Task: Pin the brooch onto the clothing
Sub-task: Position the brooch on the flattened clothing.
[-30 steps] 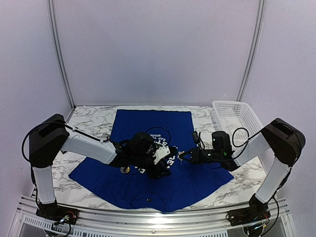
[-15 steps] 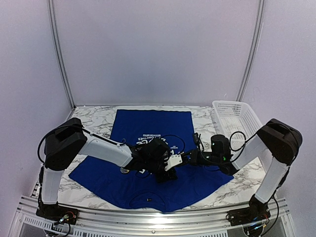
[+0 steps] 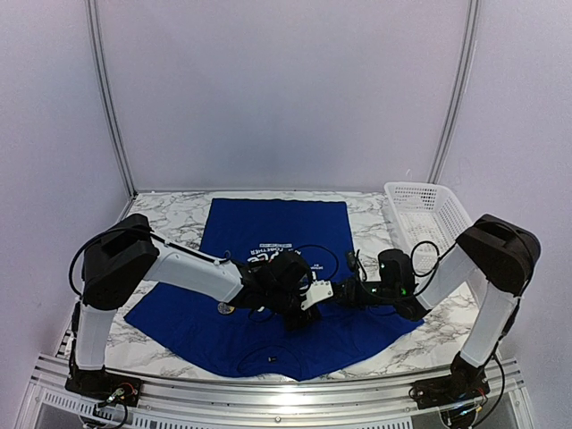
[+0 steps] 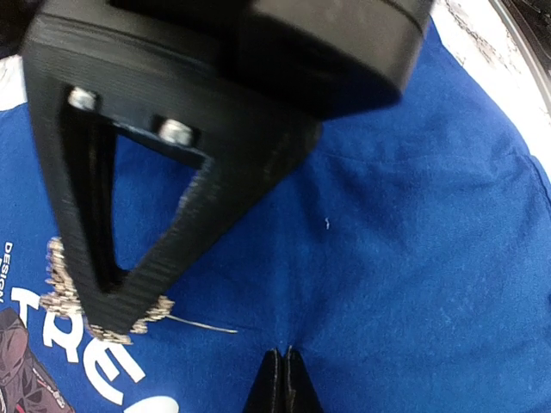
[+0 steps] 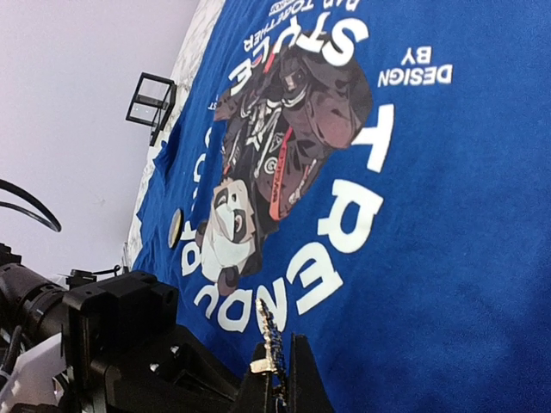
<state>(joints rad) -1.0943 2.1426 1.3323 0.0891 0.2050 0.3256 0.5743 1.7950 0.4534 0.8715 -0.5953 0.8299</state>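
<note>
The clothing (image 3: 268, 223), a royal-blue T-shirt with a panda graphic (image 5: 258, 163) ringed by white lettering, lies flat on the marble table. In the top view my left gripper (image 3: 313, 299) and right gripper (image 3: 342, 293) meet tip to tip over the shirt's chest. The left gripper (image 4: 284, 351) is shut, pinching a small fold of blue fabric that creases toward its tips. The right gripper (image 5: 276, 340) is shut on the brooch (image 5: 269, 331), a sparkly strip standing up between its fingers. In the left wrist view the brooch (image 4: 159, 310) shows under the right finger (image 4: 215, 198), its thin pin (image 4: 207, 326) pointing at the pinched fold.
A small round gold piece (image 3: 226, 307) lies on the shirt left of the grippers. A white plastic basket (image 3: 424, 214) stands at the back right. A small dark label (image 3: 273, 360) lies at the shirt's collar. The left arm's black body (image 5: 129, 344) sits close beside the right fingers.
The left arm swung right toward the right gripper, and its jaws closed onto the shirt fabric. The right gripper moved slightly down, still holding the brooch.
</note>
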